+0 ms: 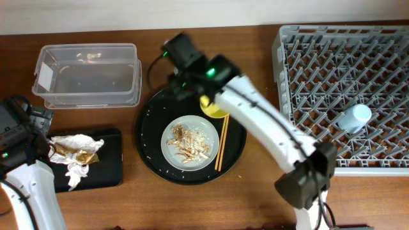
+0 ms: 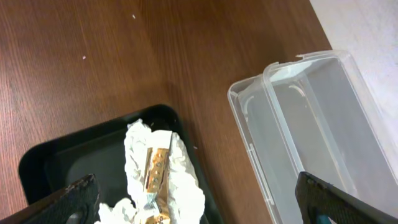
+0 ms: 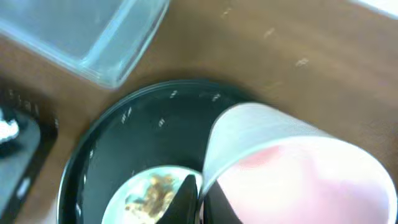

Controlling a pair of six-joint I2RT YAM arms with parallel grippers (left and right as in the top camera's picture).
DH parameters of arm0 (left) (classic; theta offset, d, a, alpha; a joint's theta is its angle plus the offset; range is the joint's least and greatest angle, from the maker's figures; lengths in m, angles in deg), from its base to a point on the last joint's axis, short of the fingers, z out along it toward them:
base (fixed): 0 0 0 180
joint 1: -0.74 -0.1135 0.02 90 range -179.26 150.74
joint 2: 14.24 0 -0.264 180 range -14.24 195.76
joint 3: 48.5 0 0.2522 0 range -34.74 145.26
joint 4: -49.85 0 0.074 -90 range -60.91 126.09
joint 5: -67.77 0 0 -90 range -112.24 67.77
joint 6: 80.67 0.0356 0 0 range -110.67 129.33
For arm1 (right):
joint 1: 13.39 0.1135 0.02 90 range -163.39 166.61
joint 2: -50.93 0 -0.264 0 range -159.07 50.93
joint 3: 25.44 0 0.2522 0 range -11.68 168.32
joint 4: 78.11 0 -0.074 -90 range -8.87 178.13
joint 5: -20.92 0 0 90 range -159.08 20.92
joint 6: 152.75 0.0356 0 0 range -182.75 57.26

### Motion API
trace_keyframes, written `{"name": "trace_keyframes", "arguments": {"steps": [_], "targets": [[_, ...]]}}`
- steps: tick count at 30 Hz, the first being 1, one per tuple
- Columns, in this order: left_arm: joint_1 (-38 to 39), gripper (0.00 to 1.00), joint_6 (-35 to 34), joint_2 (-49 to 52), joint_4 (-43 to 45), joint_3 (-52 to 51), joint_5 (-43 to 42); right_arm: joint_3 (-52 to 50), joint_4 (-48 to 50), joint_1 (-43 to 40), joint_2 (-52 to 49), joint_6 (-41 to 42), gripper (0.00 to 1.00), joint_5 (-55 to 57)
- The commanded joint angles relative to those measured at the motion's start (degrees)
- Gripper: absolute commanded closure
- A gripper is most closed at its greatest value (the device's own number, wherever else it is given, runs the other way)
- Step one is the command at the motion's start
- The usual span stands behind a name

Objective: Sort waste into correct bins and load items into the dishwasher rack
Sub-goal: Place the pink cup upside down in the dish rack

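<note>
**Status**
- Right end effector (image 3: pixel 198 202): closed. In the wrist view one finger lies against the wall of the pink cup (image 3: pixel 292 168) at its rim, so it is judged to be clamped on that wall. The second finger is on the other side of the wall.
- The pink cup is over the rear of the round tray (image 1: pixel 148 147), just beside the bowl (image 1: pixel 214 110). The arm hides it from overhead. It is already clear of the tray.
- Left end effector (image 2: pixel 196 180): fingers wide apart, holding nothing, above the black tray (image 1: pixel 108 166) where the napkin (image 2: pixel 186 180) and wrapper (image 2: pixel 155 168) lie.
- The blue cup (image 1: pixel 354 118) is in the rack (image 1: pixel 307 57). The plate (image 1: pixel 167 144) carries the scraps (image 1: pixel 190 142), with the chopsticks (image 1: pixel 221 144) beside it. The tub (image 1: pixel 86 48) looks almost empty.

**Hazards**
1. Slip. A grip on one thin wall gives little purchase, so the cup may pivot or drop on the way.
2. Collision. The bowl is close, and a sideways move at low height could push it onto the plate and scatter scraps.
3. Sweep. The forearm crosses above the tray beside the plate and chopsticks, so a low path to the rack could drag them onto the tabletop (image 1: pixel 128 204).
4. Placement. A tilted cup may catch on a peg or strike the blue cup.
</note>
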Motion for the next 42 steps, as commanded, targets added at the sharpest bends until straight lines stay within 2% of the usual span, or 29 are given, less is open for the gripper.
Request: {"name": "trace_keyframes", "arguments": {"steps": [1, 4, 7, 9, 10, 12, 14, 18, 20, 21, 25, 27, 31, 32, 35, 42], "targets": [[-0.20, 0.01, 0.70, -0.35, -0.02, 0.17, 0.24, 11.61, -15.37, -10.97, 3.91, 0.72, 0.96, -0.24], [-0.17, 0.01, 0.72, -0.35, -0.02, 0.17, 0.24, 15.32, -26.21, -27.63, 9.03, 0.48, 0.96, -8.96], [-0.17, 0.01, 0.72, -0.35, -0.02, 0.17, 0.24, 15.30, -34.47, -46.95, 10.86, -1.31, 0.96, -10.40], [-0.17, 0.01, 0.72, -0.35, 0.00, 0.20, 0.24, 14.67, -36.68, -67.45, 10.75, -10.23, 0.96, -26.93], [-0.17, 0.01, 0.70, -0.35, -0.02, 0.17, 0.24, 14.67, -36.68, -71.23, 10.67, -11.32, 0.96, -29.97], [-0.17, 0.01, 0.70, -0.35, -0.02, 0.17, 0.24, 14.64, -37.83, -84.00, 9.03, -17.62, 0.96, -43.30], [-0.17, 0.01, 0.70, -0.35, -0.02, 0.17, 0.24, 11.91, -37.83, -90.31, 6.58, -20.85, 0.96, -50.29], [-0.17, 0.01, 0.70, -0.35, 0.00, 0.20, 0.24, -1.62, -29.22, -91.12, 4.63, -21.00, 0.96, -55.71], [-0.17, 0.01, 0.70, -0.35, -0.02, 0.17, 0.24, -10.01, -25.59, -92.13, 4.63, -32.17, 0.96, -69.24], [-0.17, 0.01, 0.70, -0.35, -0.02, 0.17, 0.24, -12.68, -24.26, -93.09, 4.63, -34.67, 0.96, -73.61], [-0.17, 0.01, 0.70, -0.35, -0.02, 0.17, 0.24, -21.16, -12.17, -94.47, 4.61, -35.50, 0.96, -78.25], [-0.17, 0.01, 0.70, -0.35, -0.02, 0.17, 0.24, -24.96, -4.59, -94.47, 4.61, -34.21, 0.96, -79.67], [-0.17, 0.00, 0.70, -0.35, -0.02, 0.17, 0.24, -33.40, 16.96, -94.49, 4.50, -20.20, 0.96, -79.43], [-0.17, 0.01, 0.70, -0.35, 0.00, 0.17, 0.24, -34.16, 19.43, -94.49, 4.46, -18.47, 0.96, -78.73], [-0.17, 0.01, 0.70, -0.35, -0.02, 0.17, 0.24, -34.25, 20.57, -94.49, 4.39, -18.32, 0.96, -74.36], [-0.17, 0.01, 0.70, -0.35, -0.02, 0.17, 0.24, -34.25, 20.39, -94.60, -2.54, -18.29, 0.96, -73.00]]}}
